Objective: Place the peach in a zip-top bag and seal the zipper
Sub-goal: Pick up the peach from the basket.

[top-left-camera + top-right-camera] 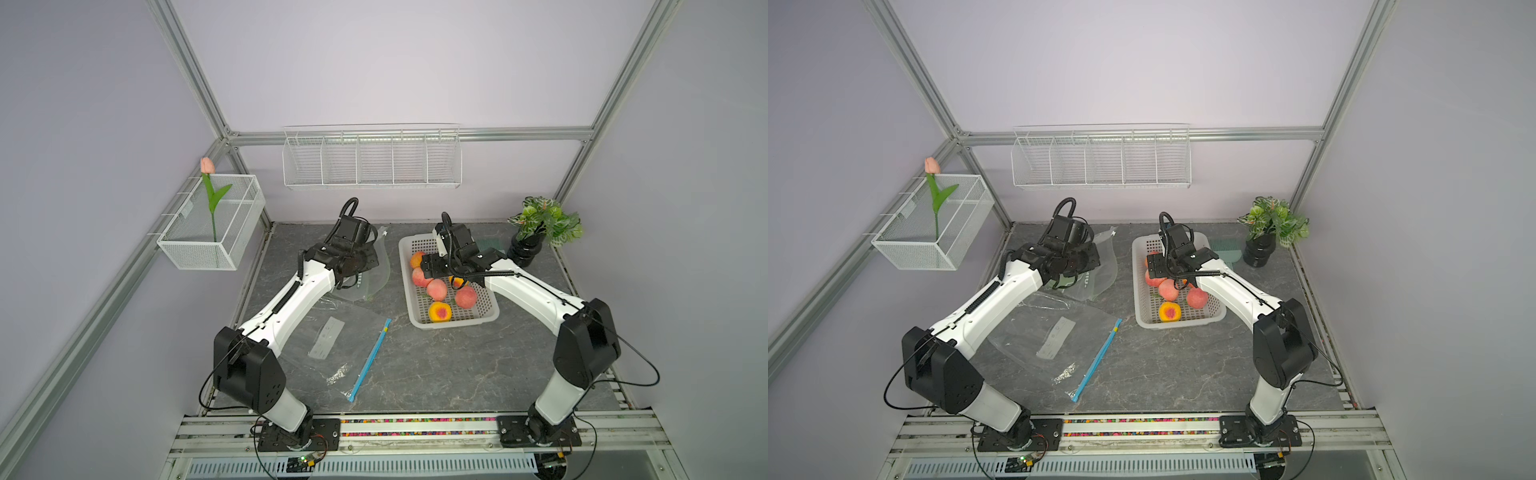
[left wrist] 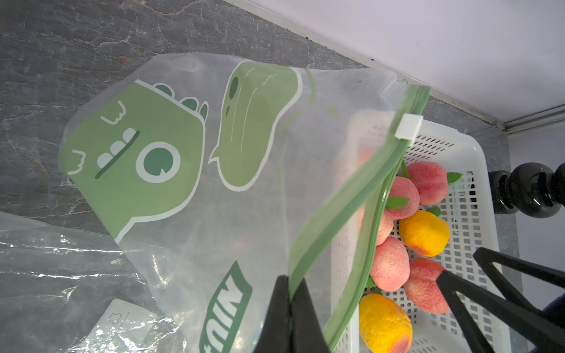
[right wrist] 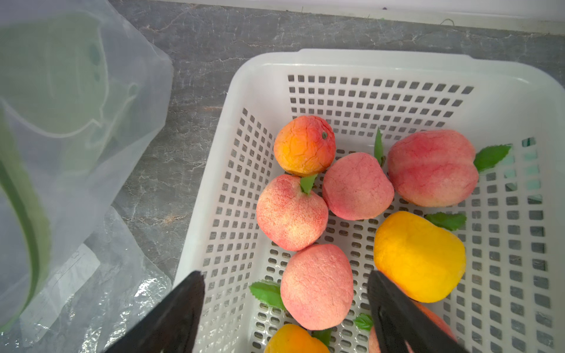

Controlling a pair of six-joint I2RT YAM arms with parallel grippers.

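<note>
left pincer (image 2: pixel 289 279) clenched the green zipper strip (image 2: pixel 351 195) of the dinosaur-print zip-top bag (image 2: pixel 189 195), held up just beside the white basket (image 3: pixel 336 61). right pincer (image 3: pixel 286 273) hung spread over a pink peach (image 3: pixel 316 287) among crowding peaches (image 3: pixel 357 186); open bench (image 1: pixel 457 365) lay toward the near edge.

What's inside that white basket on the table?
Pink peaches and yellow-orange ones with green leaves lie in the basket. The open right gripper hovers over them and covers a few, so the full count is hidden.
</note>
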